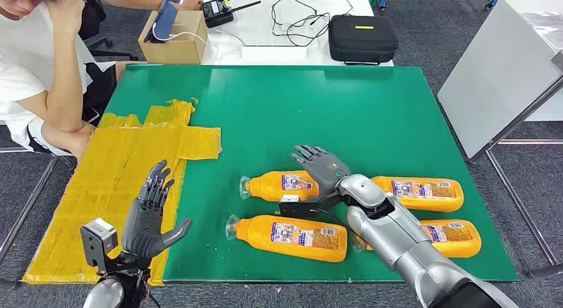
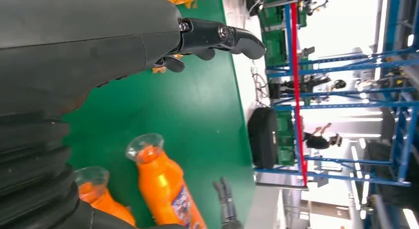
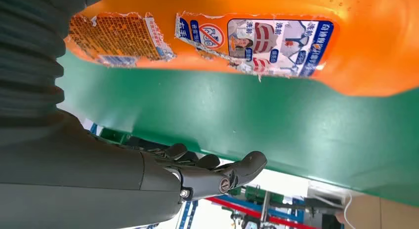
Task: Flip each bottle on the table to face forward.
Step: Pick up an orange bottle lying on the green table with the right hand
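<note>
Four orange bottles lie on their sides on the green table. In the left pair are the far-left bottle and the near-left bottle. In the right pair are the far-right bottle and the near-right bottle. My right hand is open over the base end of the far-left bottle, fingers spread and holding nothing. The right wrist view shows a labelled bottle close by, apart from the fingers. My left hand is raised and open over the yellow tape, left of the bottles.
A patch of yellow tape covers the table's left part. A seated person leans an elbow at the left edge. Behind on a white table stand a cardboard box, cables and a black case. Another white table stands to the right.
</note>
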Robot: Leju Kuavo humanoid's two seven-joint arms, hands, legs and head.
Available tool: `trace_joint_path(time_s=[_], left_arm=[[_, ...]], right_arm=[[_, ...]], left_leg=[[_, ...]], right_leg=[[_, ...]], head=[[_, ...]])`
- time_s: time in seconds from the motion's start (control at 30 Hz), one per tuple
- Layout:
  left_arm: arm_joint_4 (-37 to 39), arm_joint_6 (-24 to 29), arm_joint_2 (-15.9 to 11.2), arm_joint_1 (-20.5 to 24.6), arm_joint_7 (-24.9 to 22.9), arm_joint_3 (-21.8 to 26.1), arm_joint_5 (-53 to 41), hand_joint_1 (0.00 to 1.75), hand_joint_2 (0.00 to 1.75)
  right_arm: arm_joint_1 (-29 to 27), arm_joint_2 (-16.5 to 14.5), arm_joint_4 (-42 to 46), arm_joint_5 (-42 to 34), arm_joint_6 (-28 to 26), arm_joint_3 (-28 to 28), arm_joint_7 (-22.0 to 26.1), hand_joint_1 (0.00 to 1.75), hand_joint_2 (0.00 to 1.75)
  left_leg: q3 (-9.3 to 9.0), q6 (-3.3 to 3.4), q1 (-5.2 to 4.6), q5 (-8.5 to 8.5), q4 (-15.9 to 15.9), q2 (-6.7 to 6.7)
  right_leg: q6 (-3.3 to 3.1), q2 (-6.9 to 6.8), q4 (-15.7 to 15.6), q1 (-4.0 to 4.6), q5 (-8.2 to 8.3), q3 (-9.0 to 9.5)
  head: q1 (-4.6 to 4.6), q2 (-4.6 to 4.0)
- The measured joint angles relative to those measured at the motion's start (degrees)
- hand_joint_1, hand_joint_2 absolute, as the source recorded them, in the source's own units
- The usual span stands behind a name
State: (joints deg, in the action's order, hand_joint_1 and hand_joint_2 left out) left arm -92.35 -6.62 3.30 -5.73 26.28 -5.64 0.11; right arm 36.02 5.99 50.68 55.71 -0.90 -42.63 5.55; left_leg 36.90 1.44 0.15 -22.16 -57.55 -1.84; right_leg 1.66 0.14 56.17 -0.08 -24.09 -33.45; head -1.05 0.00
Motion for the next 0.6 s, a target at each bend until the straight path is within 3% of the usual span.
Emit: trace_joint_path(time_s=[0.6], left_arm=[[1.67, -0.77, 0.0, 3.19, 0.32, -1.32, 0.96, 0.0, 1.75]], right_arm=[[1.99, -2.35, -11.77, -2.27, 1.14, -1.05, 1.96, 0.0, 1.75]], left_leg=[[0.0, 0.01, 0.0, 0.02, -0.01, 0.01]], right_leg=[[0.04, 0.0, 0.01, 0.0, 0.03, -0.01]], head=[[0.0, 0.0]])
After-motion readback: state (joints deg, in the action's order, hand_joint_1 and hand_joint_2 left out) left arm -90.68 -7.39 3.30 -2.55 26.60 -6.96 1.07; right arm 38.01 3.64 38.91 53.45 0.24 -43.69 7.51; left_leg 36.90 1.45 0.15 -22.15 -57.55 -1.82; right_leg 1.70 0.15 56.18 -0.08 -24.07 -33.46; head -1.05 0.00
